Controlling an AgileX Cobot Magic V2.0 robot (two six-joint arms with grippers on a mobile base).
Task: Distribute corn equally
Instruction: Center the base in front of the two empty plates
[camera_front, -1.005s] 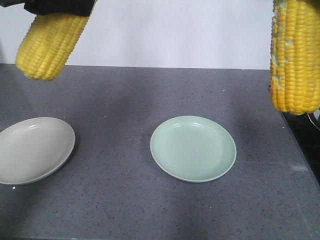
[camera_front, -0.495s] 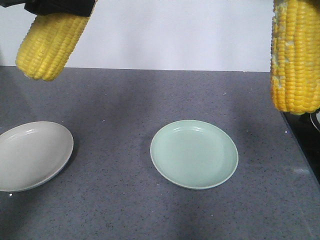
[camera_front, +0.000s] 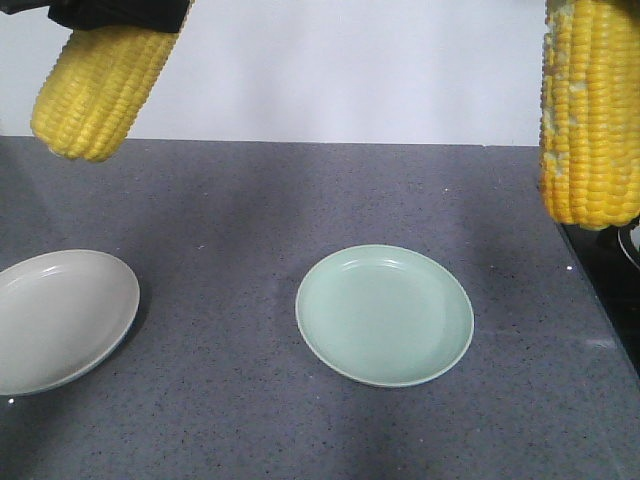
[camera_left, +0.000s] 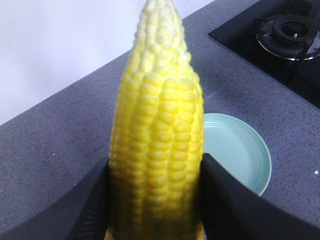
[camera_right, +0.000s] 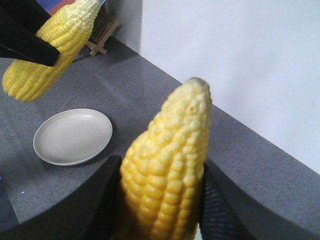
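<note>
At the far left of the front view a beige plate (camera_front: 55, 320) lies on the grey counter (camera_front: 230, 400), partly cut off by the frame edge. Above it, high in the air, the left gripper (camera_left: 156, 200) holds a corn cob (camera_front: 98, 90) tilted with its blunt end down; the wrist view shows the black fingers (camera_left: 227, 205) pressed against both sides of this cob (camera_left: 157, 150), its pale tip pointing away.

Near the middle of the counter sits a green plate (camera_front: 385, 315) with nothing on it, well apart from the beige one.

At the right edge a second cob (camera_front: 590, 110) hangs nearly upright, well above the counter and to the right of the green plate. The right wrist view shows the right gripper (camera_right: 160, 200) closed on it (camera_right: 167, 165), dark fingers (camera_right: 95, 200) touching each flank, tip up. In the left wrist view a black hob (camera_left: 280, 45) with a burner lies beyond the green plate (camera_left: 240, 152)
</note>
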